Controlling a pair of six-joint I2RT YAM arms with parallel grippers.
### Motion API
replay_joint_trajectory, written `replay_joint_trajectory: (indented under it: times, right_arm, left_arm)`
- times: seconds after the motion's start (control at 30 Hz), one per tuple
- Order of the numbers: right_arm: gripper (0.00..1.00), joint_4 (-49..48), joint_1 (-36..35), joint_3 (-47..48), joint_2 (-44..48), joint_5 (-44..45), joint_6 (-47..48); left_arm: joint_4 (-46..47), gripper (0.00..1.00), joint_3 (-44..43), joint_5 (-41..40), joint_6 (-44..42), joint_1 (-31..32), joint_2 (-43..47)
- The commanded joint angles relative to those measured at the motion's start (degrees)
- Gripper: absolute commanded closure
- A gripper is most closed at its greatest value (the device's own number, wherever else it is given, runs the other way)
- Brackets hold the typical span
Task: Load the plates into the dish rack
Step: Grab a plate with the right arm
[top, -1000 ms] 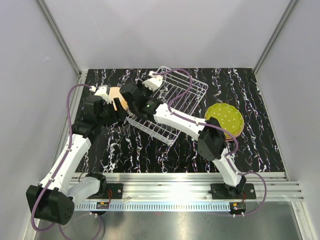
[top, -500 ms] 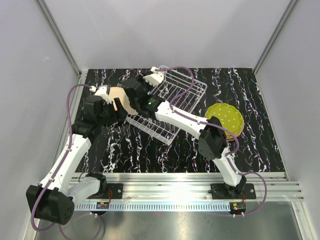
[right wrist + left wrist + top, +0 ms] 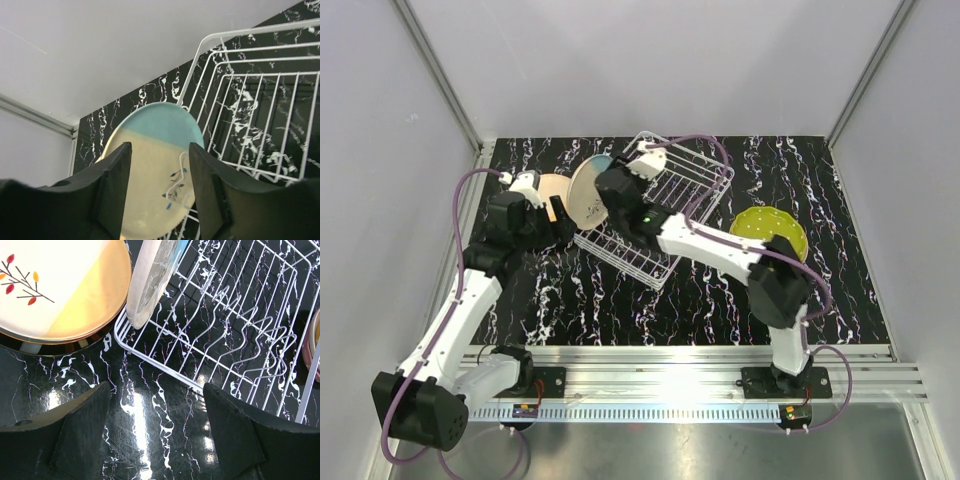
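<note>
The black marbled desk [image 3: 570, 300] carries the white dish rack [image 3: 692, 190], set askew at far centre. A cream-blue plate [image 3: 586, 190] stands on edge at the rack's left end. Just left of it lies a peach plate [image 3: 550, 188], and a yellow-green plate [image 3: 770, 232] lies right of the rack. The right jaws stand apart, the cream-blue plate's face showing between them. The left jaws are wide and empty above the desk by the rack's left corner.

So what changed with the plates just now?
The right gripper opened and let go of the cream-blue plate, now standing on edge at the left end of the rack; the right elbow swung right. The peach plate, yellow plate and left gripper stayed put.
</note>
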State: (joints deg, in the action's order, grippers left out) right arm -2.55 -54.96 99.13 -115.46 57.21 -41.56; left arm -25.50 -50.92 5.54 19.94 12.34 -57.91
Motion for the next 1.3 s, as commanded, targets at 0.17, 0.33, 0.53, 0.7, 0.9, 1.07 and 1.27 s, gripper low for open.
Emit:
replay_joint_trajectory:
  times: [0.17, 0.33, 0.53, 0.7, 0.9, 1.07, 1.27]
  right_arm:
    - [0.38, 5.9, 6.0, -22.6, 33.9, -7.4, 7.2]
    - [0.43, 21.1, 9.3, -38.2, 54.0, -7.3, 1.3]
    - [0.49, 28.5, 12.6, -51.4, 65.4, -9.9, -2.7]
    - [0.45, 31.2, 17.3, -53.9, 63.4, -15.9, -0.7]
    - [0.40, 29.8, 20.5, -54.9, 59.1, -19.7, 2.6]
    - [0.41, 26.3, 22.8, -55.3, 55.3, -22.3, 6.2]
    - [0.43, 22.6, 26.4, -54.1, 49.5, -27.1, 9.7]
  left_arm:
    - [0.7, 0.16, -0.3, -3.7, -0.7, 0.2, 2.5]
    - [0.9, 0.12, -0.1, -3.6, -0.5, 0.3, 3.1]
    - [-0.4, 0.06, -1.4, -3.8, -1.4, 0.3, 3.5]
    - [-0.9, 0.01, -1.3, -9.2, -2.5, 0.3, 7.7]
    - [0.1, 0.01, -0.2, -14.4, -2.4, 0.3, 11.6]
    - [0.2, 0.24, -0.2, -13.0, -3.1, 0.3, 12.2]
    - [-0.1, 0.07, -0.2, -13.8, -2.6, 0.3, 12.2]
